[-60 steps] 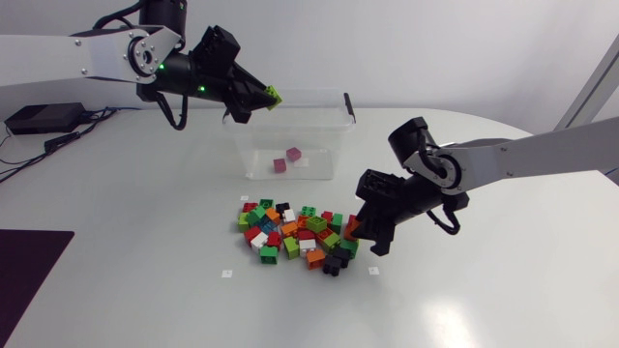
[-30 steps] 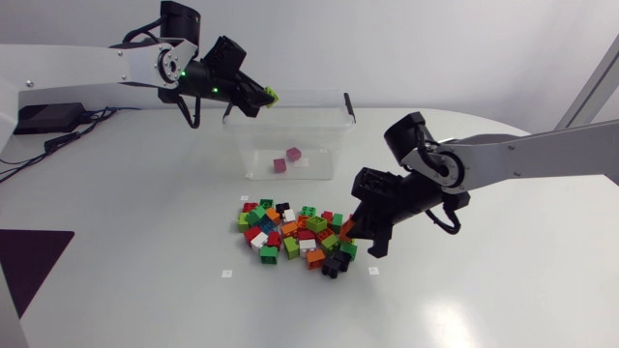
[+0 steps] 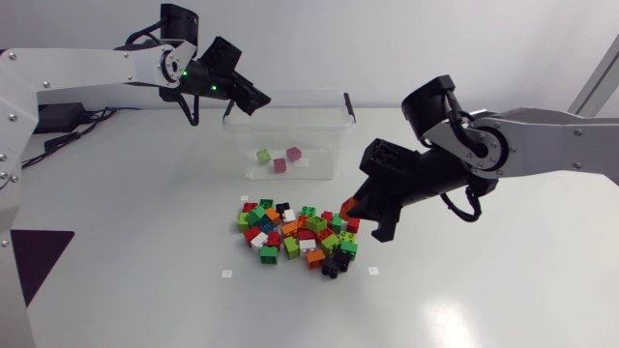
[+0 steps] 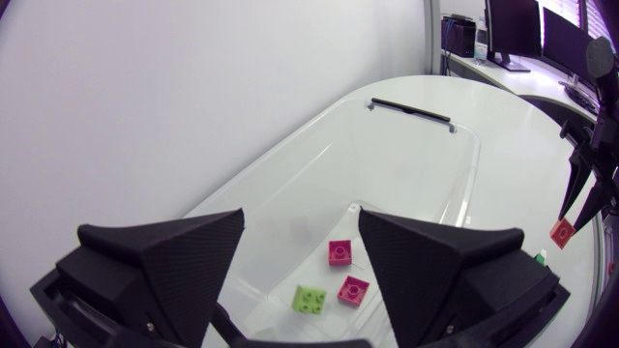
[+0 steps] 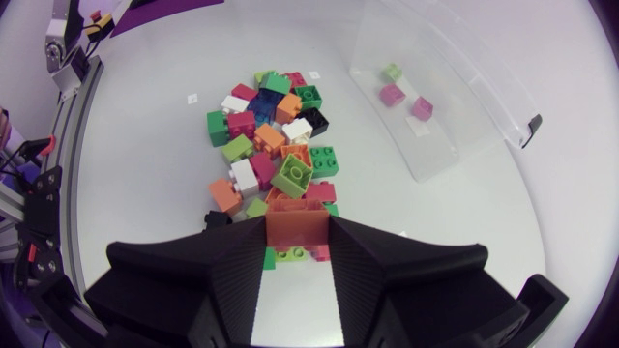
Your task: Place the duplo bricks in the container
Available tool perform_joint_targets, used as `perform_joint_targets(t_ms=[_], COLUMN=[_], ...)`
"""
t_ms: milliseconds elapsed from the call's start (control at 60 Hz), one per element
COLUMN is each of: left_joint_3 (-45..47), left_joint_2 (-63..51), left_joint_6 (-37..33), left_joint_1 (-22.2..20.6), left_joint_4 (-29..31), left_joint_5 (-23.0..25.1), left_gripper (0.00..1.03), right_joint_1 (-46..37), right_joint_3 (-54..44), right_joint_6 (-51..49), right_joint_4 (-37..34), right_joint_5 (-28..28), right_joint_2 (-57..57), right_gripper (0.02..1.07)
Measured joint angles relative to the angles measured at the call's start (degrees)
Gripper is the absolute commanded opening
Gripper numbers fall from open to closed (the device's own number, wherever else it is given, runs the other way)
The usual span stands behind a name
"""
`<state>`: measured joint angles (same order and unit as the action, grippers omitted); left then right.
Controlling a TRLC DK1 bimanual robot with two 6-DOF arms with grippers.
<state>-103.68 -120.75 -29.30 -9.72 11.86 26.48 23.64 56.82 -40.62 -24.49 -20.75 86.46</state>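
A clear plastic container [image 3: 332,135] stands at the back of the table, holding a lime green brick [image 3: 263,155] and two pink bricks [image 3: 294,153]. My left gripper [image 3: 253,97] hovers open and empty over the container's rear left corner. From the left wrist view, the gripper [image 4: 300,220] looks down on the green brick [image 4: 309,299] and the pink bricks [image 4: 339,253]. A pile of mixed duplo bricks [image 3: 295,235] lies in front of the container. Above its right side my right gripper [image 3: 353,208] is shut on an orange brick [image 5: 297,222].
Two small white markers [image 3: 226,274] lie on the table in front of the pile. A dark mat [image 3: 39,251] covers the table's front left corner. A black box with cables [image 3: 39,118] sits at the far left. The container has a black clip [image 3: 348,104] on its right end.
My left gripper opened and the green brick dropped into the container. My right gripper rose from the pile's right edge with the orange brick.
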Motion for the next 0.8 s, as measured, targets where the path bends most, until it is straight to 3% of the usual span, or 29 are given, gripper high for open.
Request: perform_joint_targets(t_ms=[167,350,800], left_joint_3=[0.85,9.11,31.43], left_joint_2=[1.16,9.64,25.40], left_joint_6=[0.96,0.76,-9.97], left_joint_1=[0.61,0.83,3.52], left_joint_4=[0.00,0.02,-0.28], left_joint_5=[0.00,0.26,7.45], left_gripper=[0.99,0.98,0.98], right_joint_1=[-0.11,-0.11,-1.20], right_joint_3=[4.72,11.19,25.22], right_joint_6=[2.64,5.33,10.95], right_joint_4=[0.07,0.50,0.92], right_joint_5=[1.31,2.60,3.28], right_joint_2=[0.02,1.29,11.28], right_gripper=[0.20,0.20,0.20])
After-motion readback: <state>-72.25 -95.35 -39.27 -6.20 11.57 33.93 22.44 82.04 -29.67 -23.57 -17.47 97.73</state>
